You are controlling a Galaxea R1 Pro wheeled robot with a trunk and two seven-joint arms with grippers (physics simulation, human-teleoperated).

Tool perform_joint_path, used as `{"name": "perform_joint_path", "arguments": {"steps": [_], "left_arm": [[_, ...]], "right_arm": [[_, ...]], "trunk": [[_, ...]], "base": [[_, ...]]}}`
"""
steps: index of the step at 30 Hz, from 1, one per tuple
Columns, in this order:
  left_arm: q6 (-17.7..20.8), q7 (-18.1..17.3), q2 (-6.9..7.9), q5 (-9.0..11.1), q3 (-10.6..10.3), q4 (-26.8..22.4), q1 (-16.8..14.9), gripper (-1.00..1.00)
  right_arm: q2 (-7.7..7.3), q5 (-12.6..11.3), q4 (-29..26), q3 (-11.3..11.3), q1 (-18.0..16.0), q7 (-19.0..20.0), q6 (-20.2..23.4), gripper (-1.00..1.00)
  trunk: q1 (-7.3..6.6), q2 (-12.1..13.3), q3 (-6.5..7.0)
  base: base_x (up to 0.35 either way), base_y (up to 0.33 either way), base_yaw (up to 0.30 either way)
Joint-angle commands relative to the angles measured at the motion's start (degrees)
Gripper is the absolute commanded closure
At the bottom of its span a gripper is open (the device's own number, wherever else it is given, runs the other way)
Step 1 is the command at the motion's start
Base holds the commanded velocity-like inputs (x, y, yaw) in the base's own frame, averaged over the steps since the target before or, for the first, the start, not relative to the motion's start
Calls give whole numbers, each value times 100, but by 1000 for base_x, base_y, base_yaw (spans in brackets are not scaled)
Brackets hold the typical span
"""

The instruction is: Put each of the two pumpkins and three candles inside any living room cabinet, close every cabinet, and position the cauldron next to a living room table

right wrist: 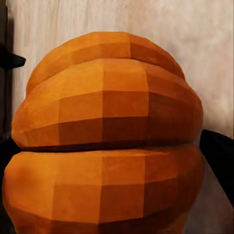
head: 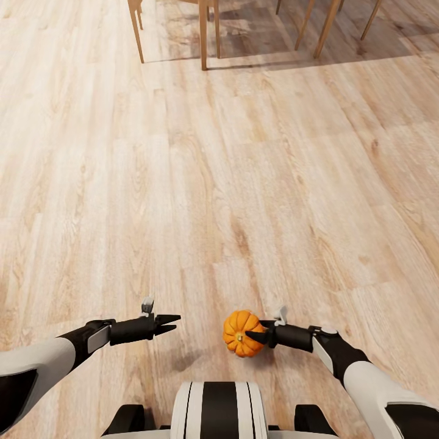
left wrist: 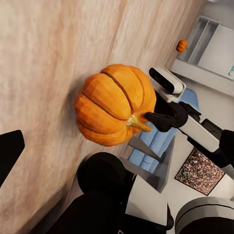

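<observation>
Head view: a small orange pumpkin (head: 241, 333) was seen held at the tips of the right gripper (head: 255, 336), low in the picture and just ahead of the robot's trunk, above a pale wood plank floor (head: 244, 183). The right gripper was closed on the pumpkin, which lay directly at its fingertips, toward the robot's midline. In the left wrist view the pumpkin's short tan stem (left wrist: 138, 123) was seen pointing toward the black right fingers, so the grip appeared to be taken at or beside the stem. The left gripper (head: 171, 323) was held level with it, well apart to the left, with nothing in it and its jaws wide open. Wooden chair or table legs (head: 204, 33) stood far ahead. A second pumpkin (left wrist: 182, 46) was seen small and distant in the left wrist view. A white cabinet was visible in the left wrist view, so the carried pumpkin was judged to need transporting there by the right arm.
</observation>
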Motion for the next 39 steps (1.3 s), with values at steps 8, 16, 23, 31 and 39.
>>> {"name": "perform_joint_path", "arguments": {"steps": [8,16,23,31,39], "left_arm": [[0,-1,6,0,2,2,0,-100],[0,-2,9,0,1,3,0,-100],[0,-2,14,0,2,3,0,-100],[8,-2,111,16,10,185,0,-100],[6,6,89,18,19,258,0,-100]], "right_arm": [[-177,-202,-218,-347,-1,946,312,100],[-465,-243,-298,-824,-1,1347,462,100],[-645,-237,-299,-1150,-1,1432,698,100],[-668,-240,-299,-1167,-1,1387,764,100],[-652,-243,-299,-1160,-1,1376,739,100]], "trunk": [[0,0,0],[0,0,0],[0,0,0],[0,0,0],[0,0,0]], "base": [[0,0,0],[0,0,0],[0,0,0],[0,0,0],[0,0,0]]}}
